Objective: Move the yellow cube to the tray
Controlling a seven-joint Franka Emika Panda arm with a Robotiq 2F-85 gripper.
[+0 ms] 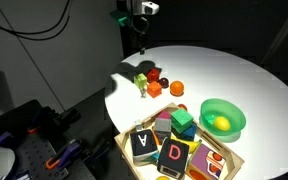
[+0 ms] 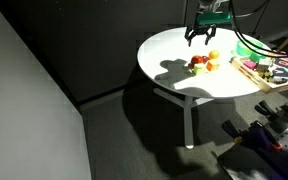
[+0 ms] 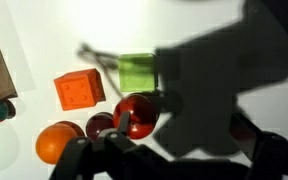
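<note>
- Robotiq gripper: hanging above the white round table, jaws standing apart, gripping nothing.
- Yellow cube: sitting on the table in the cluster below the gripper and showing yellow-green in the wrist view. It is lying just beside an orange-red cube and a red ball, with an orange ball lying near.
- Light-wood tray: lying close to the cluster and carrying lettered blocks and a green cube.
- Green bowl: standing just beside the tray.
</note>
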